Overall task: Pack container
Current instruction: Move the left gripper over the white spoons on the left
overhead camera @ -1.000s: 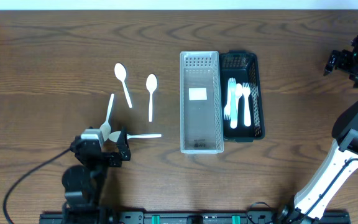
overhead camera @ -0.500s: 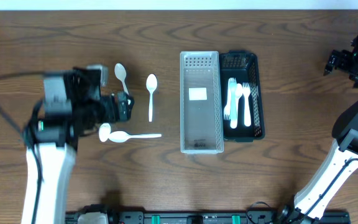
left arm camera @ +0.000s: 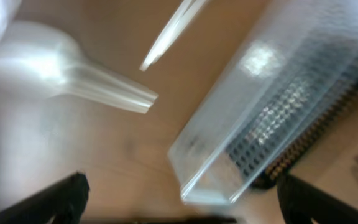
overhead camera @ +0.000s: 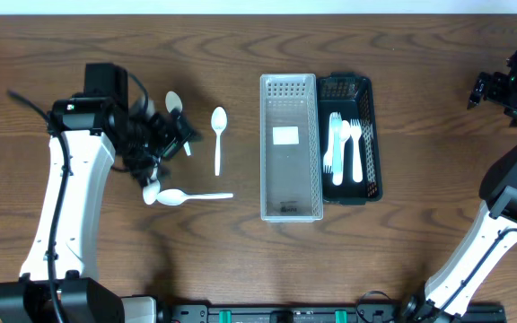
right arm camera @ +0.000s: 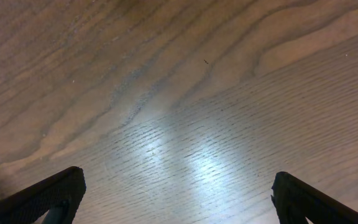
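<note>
A clear plastic container [overhead camera: 288, 208] stands at the table's middle, and is blurred in the left wrist view [left arm camera: 272, 106]. A black basket [overhead camera: 371, 135] beside it on the right holds white forks [overhead camera: 344, 148]. White spoons lie to the left: one [overhead camera: 218, 139] upright, one [overhead camera: 191, 196] lying crosswise, one [overhead camera: 174, 101] partly under my left arm, and a bowl [overhead camera: 150, 191] by the arm. My left gripper [overhead camera: 179, 135] hovers open and empty over the spoons [left arm camera: 61, 68]; its jaws [left arm camera: 179, 205] hold nothing. My right gripper [overhead camera: 501, 90] is open over bare wood [right arm camera: 179, 199] at the far right.
The left arm's white link [overhead camera: 61, 206] runs from the front edge up the left side of the table. The right arm's link [overhead camera: 496, 215] rises along the right edge. The black basket shows at the right in the left wrist view [left arm camera: 328, 137].
My left arm has risen from a folded pose at the front edge and swung back and right over the spoons. The right arm has not moved.
</note>
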Tool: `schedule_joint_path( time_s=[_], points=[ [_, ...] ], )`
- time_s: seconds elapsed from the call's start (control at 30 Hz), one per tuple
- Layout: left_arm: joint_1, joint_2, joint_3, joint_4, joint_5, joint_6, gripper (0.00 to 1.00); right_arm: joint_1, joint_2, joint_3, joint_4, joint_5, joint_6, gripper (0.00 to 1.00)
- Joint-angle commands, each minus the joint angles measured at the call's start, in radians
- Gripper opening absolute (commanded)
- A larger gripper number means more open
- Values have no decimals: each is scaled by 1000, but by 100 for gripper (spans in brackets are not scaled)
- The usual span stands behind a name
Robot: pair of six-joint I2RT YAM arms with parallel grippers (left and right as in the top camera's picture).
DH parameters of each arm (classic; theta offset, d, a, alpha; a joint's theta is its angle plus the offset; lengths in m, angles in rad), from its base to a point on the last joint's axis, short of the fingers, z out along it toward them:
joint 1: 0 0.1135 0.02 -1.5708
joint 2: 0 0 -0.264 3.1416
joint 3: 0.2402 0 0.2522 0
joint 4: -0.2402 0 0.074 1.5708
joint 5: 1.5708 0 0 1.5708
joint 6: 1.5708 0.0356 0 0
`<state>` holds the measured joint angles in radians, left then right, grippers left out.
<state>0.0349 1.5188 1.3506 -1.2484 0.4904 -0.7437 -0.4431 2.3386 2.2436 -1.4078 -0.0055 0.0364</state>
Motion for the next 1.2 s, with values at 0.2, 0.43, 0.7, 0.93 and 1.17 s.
schedule_joint_path(
  time_s=[0.2,0.43,0.7,0.93,1.17],
  points=[
    [-32,-3,6,-161,-410,-831,98,-2,-8,0,2,2,-4,99],
    [-87,-3,-83,75,-432,-768,98,-2,-8,0,2,1,-4,99],
    [-108,-1,-222,179,-391,-856,98,-2,-8,0,2,1,-4,99],
    [-143,60,-294,302,-356,-832,98,-2,-8,0,2,1,-4,98],
    [-218,171,-294,365,-315,-863,98,-2,-8,0,2,1,-4,99]
  ],
)
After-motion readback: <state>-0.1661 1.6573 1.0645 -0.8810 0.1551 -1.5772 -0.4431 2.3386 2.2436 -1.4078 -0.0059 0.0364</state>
